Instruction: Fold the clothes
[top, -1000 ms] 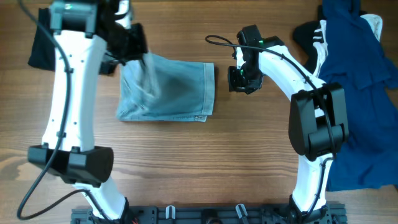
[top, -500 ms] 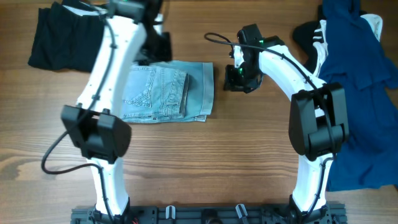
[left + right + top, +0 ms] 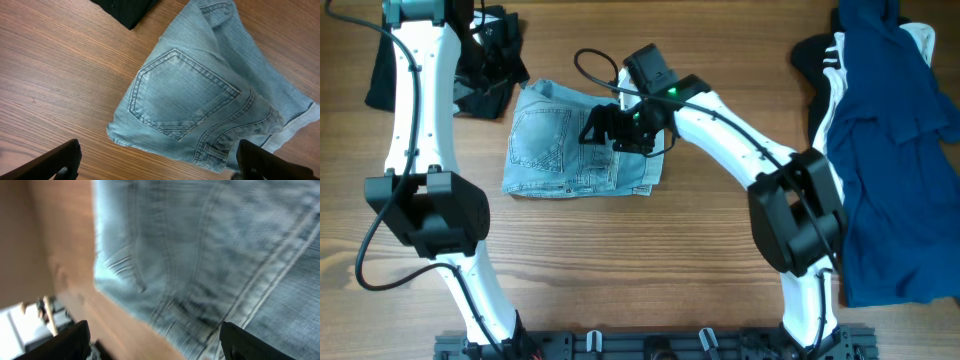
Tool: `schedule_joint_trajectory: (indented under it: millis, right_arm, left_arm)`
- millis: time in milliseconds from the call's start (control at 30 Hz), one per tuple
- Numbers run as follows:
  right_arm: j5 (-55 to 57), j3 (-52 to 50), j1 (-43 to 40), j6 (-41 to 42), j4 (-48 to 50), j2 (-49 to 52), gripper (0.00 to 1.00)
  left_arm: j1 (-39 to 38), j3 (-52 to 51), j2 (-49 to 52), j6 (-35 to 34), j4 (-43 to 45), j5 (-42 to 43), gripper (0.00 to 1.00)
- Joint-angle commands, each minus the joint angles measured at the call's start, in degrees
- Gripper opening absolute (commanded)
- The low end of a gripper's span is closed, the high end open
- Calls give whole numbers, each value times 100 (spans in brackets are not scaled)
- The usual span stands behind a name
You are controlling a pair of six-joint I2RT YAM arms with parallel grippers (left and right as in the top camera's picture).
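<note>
You're running both claws wide, gripping nothing. Left gripper (image 3: 157,152) is hanging by the black garment (image 3: 125,9); right gripper (image 3: 155,336) is hovering over the folded jeans (image 3: 555,150), lying left of centre on the table (image 3: 620,260).

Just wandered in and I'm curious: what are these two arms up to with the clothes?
Two robot arms are folding laundry. A pair of light-blue jeans lies folded on the wooden table. The right pincer is over it with jaws apart, and the left pincer is open too, up by a black garment. A heap of navy, white and black clothes waits at the right edge.
</note>
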Motion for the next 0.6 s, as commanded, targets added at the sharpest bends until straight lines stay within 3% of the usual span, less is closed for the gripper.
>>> schedule_joint_trajectory:
  millis: [0, 200, 333, 467, 567]
  right_arm:
    - [876, 42, -170, 695, -216, 214, 88]
    - [828, 15, -170, 726, -63, 457, 92]
    - [221, 15, -144, 728, 192, 763, 92]
    - [225, 15, -144, 706, 210, 835, 87]
    - [225, 15, -140, 706, 249, 835, 76]
  left_arm:
    - [15, 57, -26, 9, -37, -138, 100]
    - [15, 59, -26, 9, -31, -138, 100]
    - [15, 57, -26, 9, -33, -138, 100]
    - [15, 57, -26, 9, -33, -138, 100]
    - [15, 59, -26, 9, -33, -138, 100]
